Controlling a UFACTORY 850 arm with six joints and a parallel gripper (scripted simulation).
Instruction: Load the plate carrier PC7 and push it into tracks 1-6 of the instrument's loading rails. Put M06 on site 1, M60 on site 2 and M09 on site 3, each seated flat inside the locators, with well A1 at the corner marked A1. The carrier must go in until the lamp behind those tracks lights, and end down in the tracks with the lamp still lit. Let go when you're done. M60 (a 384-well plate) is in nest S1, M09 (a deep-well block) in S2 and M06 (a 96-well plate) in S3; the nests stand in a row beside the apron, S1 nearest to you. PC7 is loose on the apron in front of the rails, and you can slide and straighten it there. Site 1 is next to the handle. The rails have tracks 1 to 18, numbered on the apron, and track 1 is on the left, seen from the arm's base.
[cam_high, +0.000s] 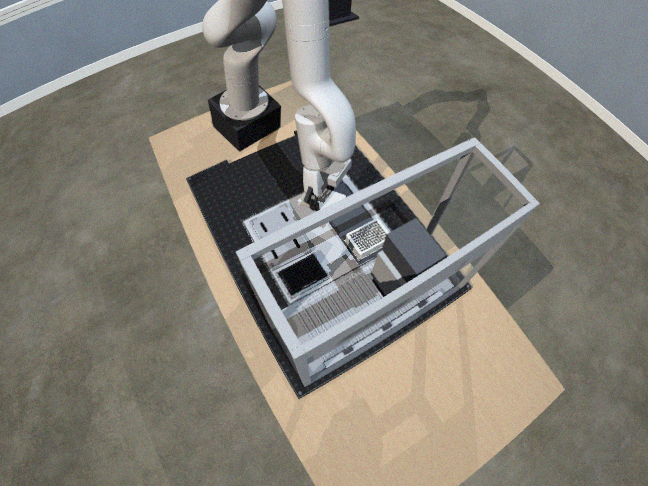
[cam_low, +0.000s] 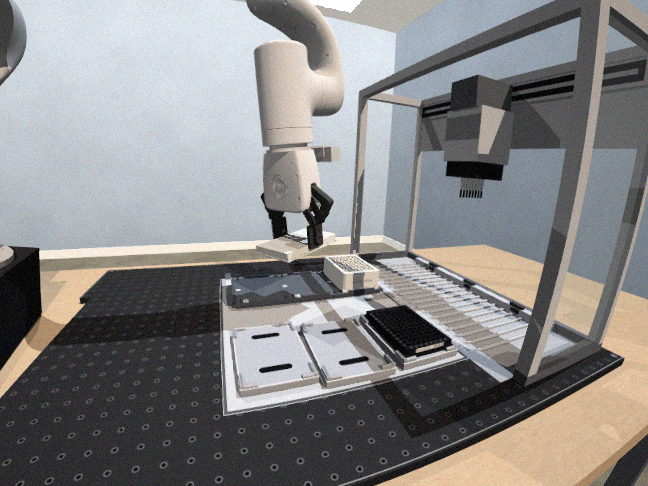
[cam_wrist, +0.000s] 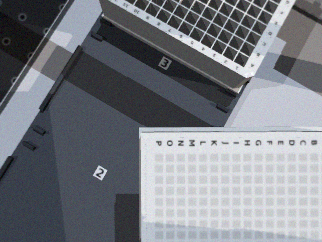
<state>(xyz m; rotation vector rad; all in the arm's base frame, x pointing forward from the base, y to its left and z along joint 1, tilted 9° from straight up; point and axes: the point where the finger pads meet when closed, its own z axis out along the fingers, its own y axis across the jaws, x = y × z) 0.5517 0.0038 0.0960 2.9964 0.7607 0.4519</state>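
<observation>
My gripper (cam_low: 297, 230) is shut on M60 (cam_low: 295, 244), a white 384-well plate, and holds it in the air over the dark carrier PC7 (cam_low: 277, 290) on the apron. In the wrist view the plate (cam_wrist: 235, 192) shows row letters A to P and hangs beside the site label 2 (cam_wrist: 100, 173); site 2 is bare. M09 (cam_low: 351, 272), the white deep-well block, sits on the carrier by the label 3 (cam_wrist: 165, 63). M06 (cam_low: 407, 328), a black 96-well plate, lies in the nest nearest the rails. My fingers are hidden in the wrist view.
Two empty grey nests (cam_low: 272, 358) (cam_low: 345, 353) stand beside M06. The loading rails (cam_low: 450, 308) run under the instrument's grey frame (cam_low: 570, 198), with a pipetting head (cam_low: 478, 130) hanging above. The frame's front post (cam_low: 358, 172) stands well away from my gripper.
</observation>
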